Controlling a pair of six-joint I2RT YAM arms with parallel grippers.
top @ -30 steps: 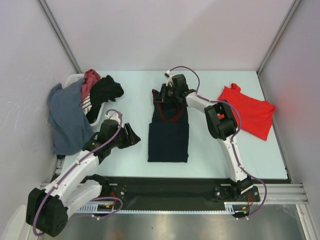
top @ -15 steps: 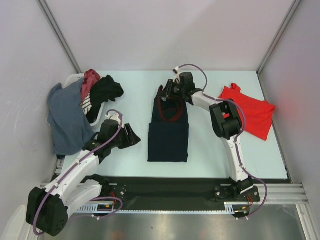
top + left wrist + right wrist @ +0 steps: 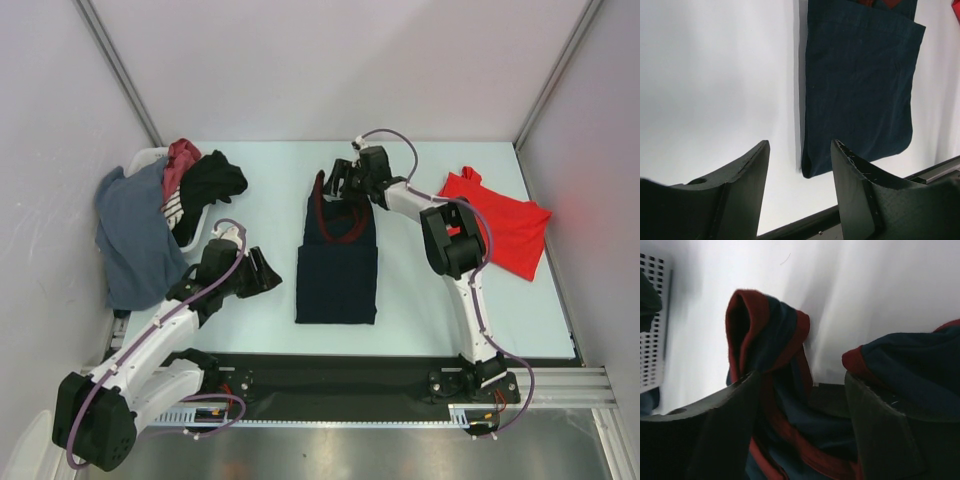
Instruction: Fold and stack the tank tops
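Observation:
The navy tank top (image 3: pixel 337 265) lies lengthwise mid-table, its maroon-trimmed straps at the far end. My right gripper (image 3: pixel 345 182) hovers over those straps, open. In the right wrist view its jaws (image 3: pixel 802 385) stand apart, with one strap (image 3: pixel 765 335) curled up ahead and the other (image 3: pixel 905 360) by the right finger; cloth lies below, ungripped. The red tank top (image 3: pixel 500 225) lies folded at the right. My left gripper (image 3: pixel 262 272) rests left of the navy top, open and holding nothing (image 3: pixel 800 150); the navy top's (image 3: pixel 860 85) near corner lies ahead of it.
A white basket (image 3: pixel 148 158) at the far left holds dark and red clothes, with a grey-blue garment (image 3: pixel 135 235) draped over its near side. Its perforated wall (image 3: pixel 652 325) shows in the right wrist view. The black mounting rail (image 3: pixel 330 375) runs along the near edge.
My right gripper has opened and let go of the navy top's strap end, shifting slightly right and farther back. The straps now lie on the table. The left arm has not moved.

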